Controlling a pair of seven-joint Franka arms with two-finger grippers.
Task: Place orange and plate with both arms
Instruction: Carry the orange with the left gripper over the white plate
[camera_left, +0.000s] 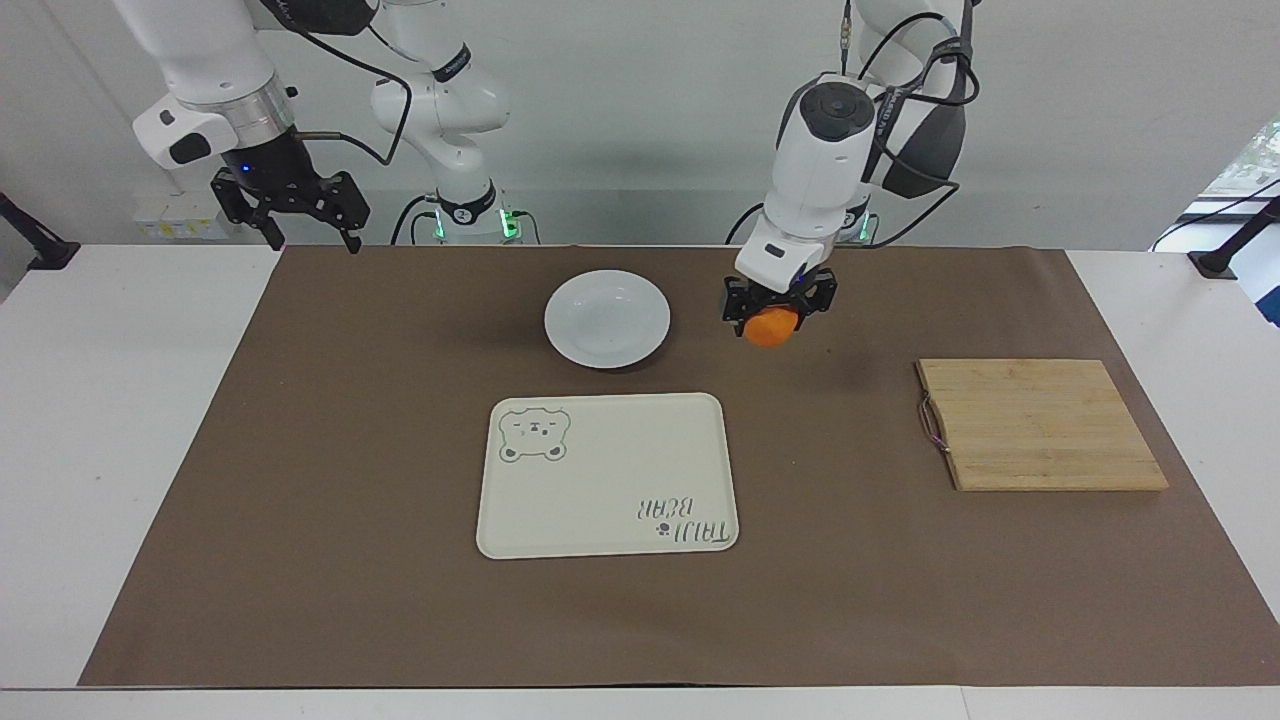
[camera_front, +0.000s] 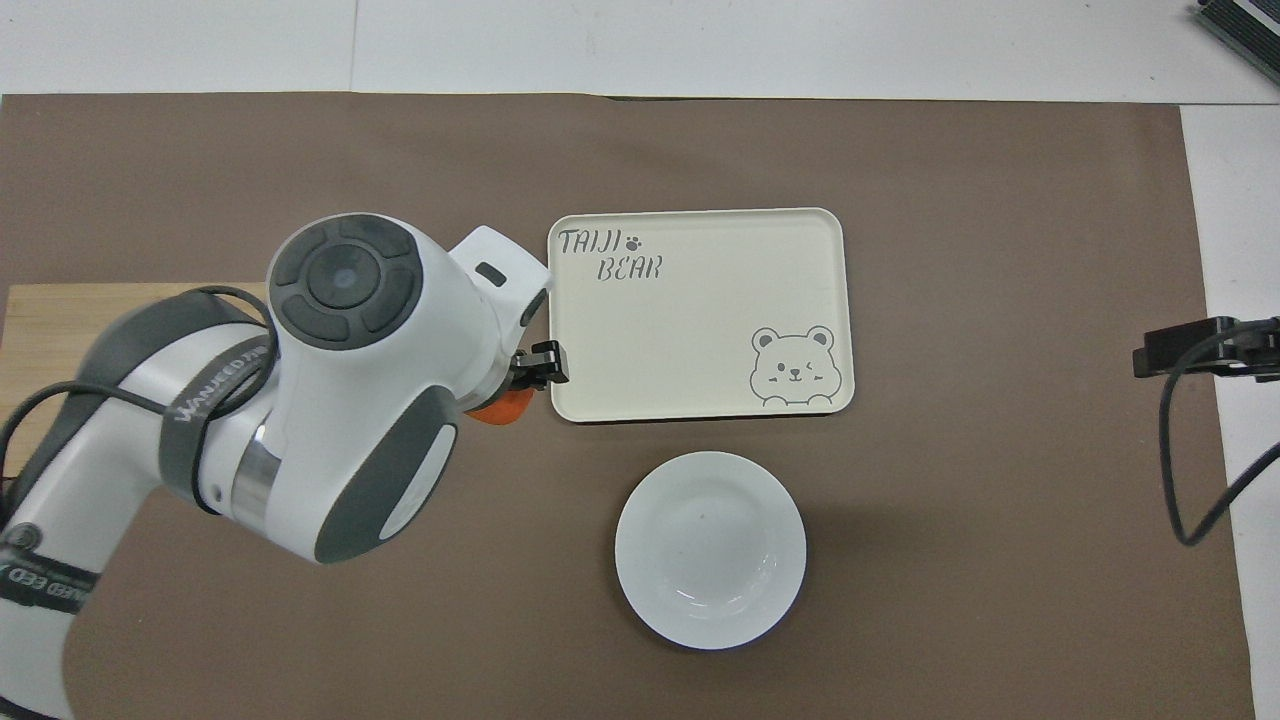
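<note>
The left gripper (camera_left: 778, 303) is clenched on 1 orange (camera_left: 770, 327), holding it up in the air over the brown mat (camera_left: 300, 480), between the plate (camera_left: 607, 318) and the wooden cutting board (camera_left: 1040, 424). From overhead the arm's body hides most of the fruit, leaving only a sliver of orange (camera_front: 500, 410) showing just beside the tray's corner.

There is 1 white plate, empty, lying flat on the mat, nearer to the robots than the 1 cream bear tray (camera_left: 607, 474), close to it but not touching. The tray is empty too. The 1 cutting board lies toward the left arm's end of the table and carries nothing.

The right gripper (camera_left: 295, 205) waits in the air over the mat's corner at the right arm's end, its fingers spread apart and holding nothing.
</note>
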